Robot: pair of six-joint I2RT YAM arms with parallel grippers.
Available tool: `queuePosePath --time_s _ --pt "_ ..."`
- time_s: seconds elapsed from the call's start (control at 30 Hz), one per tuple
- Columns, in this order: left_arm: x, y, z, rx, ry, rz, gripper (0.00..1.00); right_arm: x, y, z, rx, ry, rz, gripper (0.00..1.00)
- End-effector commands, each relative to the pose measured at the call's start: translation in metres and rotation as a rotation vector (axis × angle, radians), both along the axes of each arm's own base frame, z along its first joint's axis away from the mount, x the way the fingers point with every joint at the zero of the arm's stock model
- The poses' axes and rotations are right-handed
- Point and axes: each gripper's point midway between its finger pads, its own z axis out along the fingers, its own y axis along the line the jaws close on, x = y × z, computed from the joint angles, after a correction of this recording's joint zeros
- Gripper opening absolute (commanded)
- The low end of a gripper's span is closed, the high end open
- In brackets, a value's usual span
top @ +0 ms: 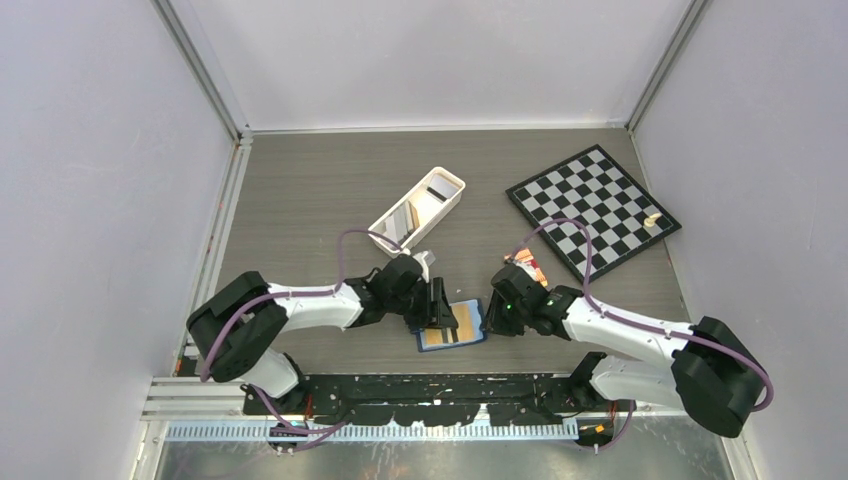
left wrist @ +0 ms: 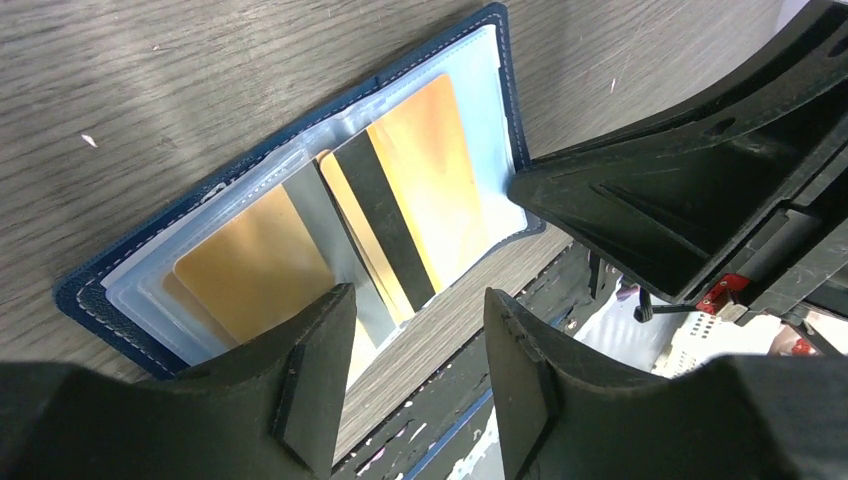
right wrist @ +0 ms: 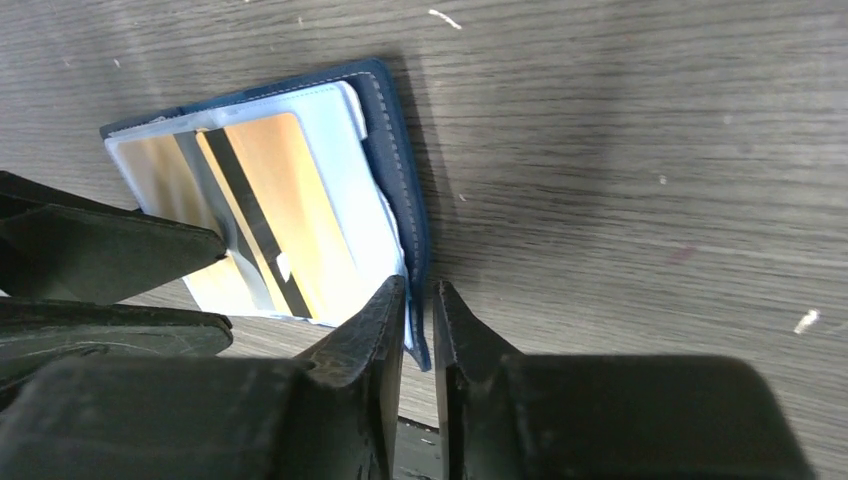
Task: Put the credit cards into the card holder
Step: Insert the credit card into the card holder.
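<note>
— Card holder point(top: 452, 332) is lying open and flat at the worktop's point(top: 320, 200) near edge.

— Wrist views are showing glossy gold cards point(left wrist: 425, 170), one black-striped, in clear sleeves point(left wrist: 490, 110). Left gripper point(left wrist: 420, 305) is standing apart. Right gripper point(right wrist: 415, 295) is straddling the stitched navy rim, and I cannot tell whether it is clamping.

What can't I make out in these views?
- Top view: the left gripper and right gripper cover both ends of the card holder; contents of the white tray are too small to count.
- Left wrist: a finger hides the near ends of the gold cards.
- Right wrist: whether the jaws pinch the holder's edge is unclear.
</note>
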Motion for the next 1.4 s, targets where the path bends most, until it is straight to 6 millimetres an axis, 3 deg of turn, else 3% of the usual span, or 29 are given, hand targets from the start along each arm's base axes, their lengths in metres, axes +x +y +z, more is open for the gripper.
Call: queuePosePath --time_s 0.0,0.1,0.2,0.53,0.77,1.13,1.37 --pt "-0.018 0.035 -0.039 0.214 0.052 -0.014 0.53 0.005 -0.007 0.013 -0.030 -0.041 -0.012 0.29" --pt "-0.018 0.035 -0.041 0.224 0.051 -0.014 0.53 0.007 -0.008 0.016 -0.023 -0.058 -0.017 0.36" --pt "-0.019 0.035 -0.044 0.232 0.054 -0.018 0.53 0.007 -0.010 0.014 -0.029 -0.057 -0.022 0.36" --pt "-0.023 0.023 -0.054 0.235 0.068 -0.049 0.50 0.001 0.000 0.008 0.022 -0.024 0.000 0.14" --pt "-0.026 0.013 -0.062 0.239 0.079 -0.064 0.49 -0.002 -0.002 0.002 0.013 -0.009 -0.006 0.12" --pt "-0.016 -0.023 -0.033 0.120 -0.029 -0.076 0.48 0.001 -0.003 0.006 0.019 -0.027 -0.018 0.08" --pt "-0.008 -0.003 0.003 0.147 -0.143 -0.060 0.55 0.004 -0.013 0.022 0.032 -0.075 -0.016 0.28"
